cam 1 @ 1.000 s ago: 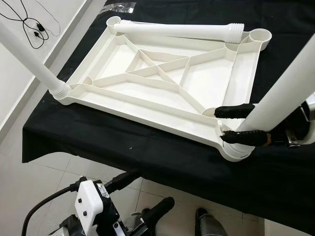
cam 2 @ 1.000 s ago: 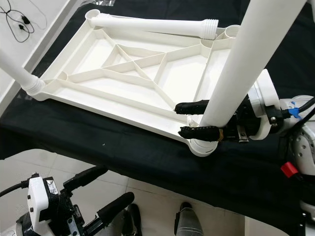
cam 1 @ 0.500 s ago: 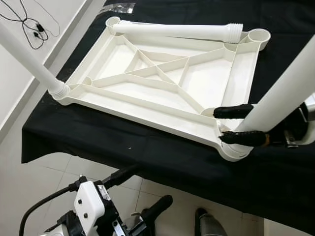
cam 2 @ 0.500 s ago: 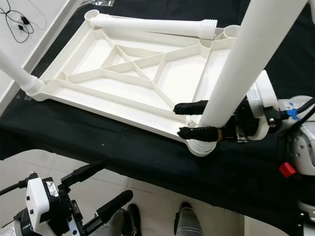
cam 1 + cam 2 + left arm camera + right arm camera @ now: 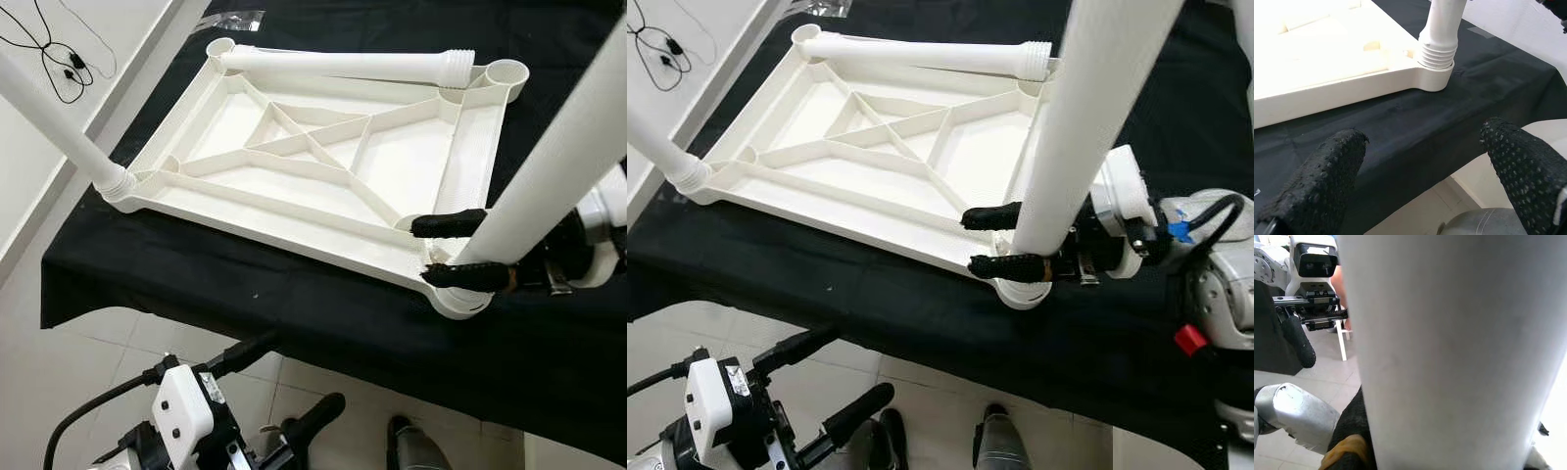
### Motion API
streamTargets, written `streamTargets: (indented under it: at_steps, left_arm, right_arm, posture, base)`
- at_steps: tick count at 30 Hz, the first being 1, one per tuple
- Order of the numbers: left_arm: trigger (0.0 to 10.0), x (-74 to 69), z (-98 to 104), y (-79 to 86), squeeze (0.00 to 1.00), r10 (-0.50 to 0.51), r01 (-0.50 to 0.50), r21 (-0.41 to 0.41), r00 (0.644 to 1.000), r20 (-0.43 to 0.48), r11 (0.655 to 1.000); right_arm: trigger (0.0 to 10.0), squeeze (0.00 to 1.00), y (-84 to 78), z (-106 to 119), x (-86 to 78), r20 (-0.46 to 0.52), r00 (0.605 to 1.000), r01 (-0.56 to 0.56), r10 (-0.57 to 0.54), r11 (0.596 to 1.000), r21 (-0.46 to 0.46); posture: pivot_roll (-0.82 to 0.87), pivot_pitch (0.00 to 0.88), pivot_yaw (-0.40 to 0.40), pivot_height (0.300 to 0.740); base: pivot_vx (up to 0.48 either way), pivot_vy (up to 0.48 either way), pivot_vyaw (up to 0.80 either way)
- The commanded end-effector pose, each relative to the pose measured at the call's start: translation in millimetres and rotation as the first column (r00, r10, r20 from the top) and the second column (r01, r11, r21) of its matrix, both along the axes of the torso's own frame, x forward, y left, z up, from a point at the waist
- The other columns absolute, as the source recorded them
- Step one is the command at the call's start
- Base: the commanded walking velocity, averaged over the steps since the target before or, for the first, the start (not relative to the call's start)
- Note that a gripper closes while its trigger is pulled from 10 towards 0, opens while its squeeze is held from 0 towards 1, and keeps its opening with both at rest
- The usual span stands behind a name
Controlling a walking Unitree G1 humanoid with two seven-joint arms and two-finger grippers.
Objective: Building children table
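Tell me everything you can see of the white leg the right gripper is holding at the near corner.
The white plastic tube leg is smooth, round and plain, rising steeply from the near right corner socket of the upside-down white ribbed plastic tabletop, leaning slightly and running out of frame at the top. The right gripper clamps it just above the socket, one black finger on each side. Whether it is fully seated is hidden.

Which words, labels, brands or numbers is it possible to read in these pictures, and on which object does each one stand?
None: no readable text.
White tabletop: plain.
Table legs: plain.
Black cloth: no writing.
Left gripper white housing: small dark marks, too small to read.
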State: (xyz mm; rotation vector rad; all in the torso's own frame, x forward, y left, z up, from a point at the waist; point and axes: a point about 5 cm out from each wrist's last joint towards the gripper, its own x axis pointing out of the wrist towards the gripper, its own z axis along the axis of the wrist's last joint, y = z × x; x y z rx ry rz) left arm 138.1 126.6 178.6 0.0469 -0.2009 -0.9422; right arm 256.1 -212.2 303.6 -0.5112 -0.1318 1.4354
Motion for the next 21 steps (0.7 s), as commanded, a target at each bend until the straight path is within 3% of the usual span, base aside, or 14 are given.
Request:
streamTargets:
  at_steps: [1,12,21]
  left_arm:
    - [10.0,-2.3,-5.3,0.1,0.0,0.0,0.0,0.011,1.0,-0.019,1.0]
    - [10.0,-2.4,-5.3,-0.7,0.0,0.0,0.0,0.004,1.0,-0.018,1.0]
    - [10.0,-2.8,-4.9,-0.5,0.0,0.0,0.001,0.002,1.0,-0.02,1.0]
  right_arm:
    - [10.0,0.0,1.0,-19.7,6.5,-0.09,0.994,0.051,-0.057,0.996,-0.067]
    - [10.0,0.0,2.7,-22.9,10.4,-0.108,0.988,0.102,-0.109,0.992,-0.068]
    - [10.0,0.0,-1.4,-26.9,10.8,-0.127,0.984,0.128,-0.125,0.992,0.02]
  posture:
    - [0.06,0.367,0.155,0.74]
    - [0.06,0.371,0.148,0.74]
    - [0.06,0.372,0.15,0.74]
  base:
    - [0.0,0.0,0.0]
    - [0.0,0.0,0.0]
    - [0.0,0.0,0.0]
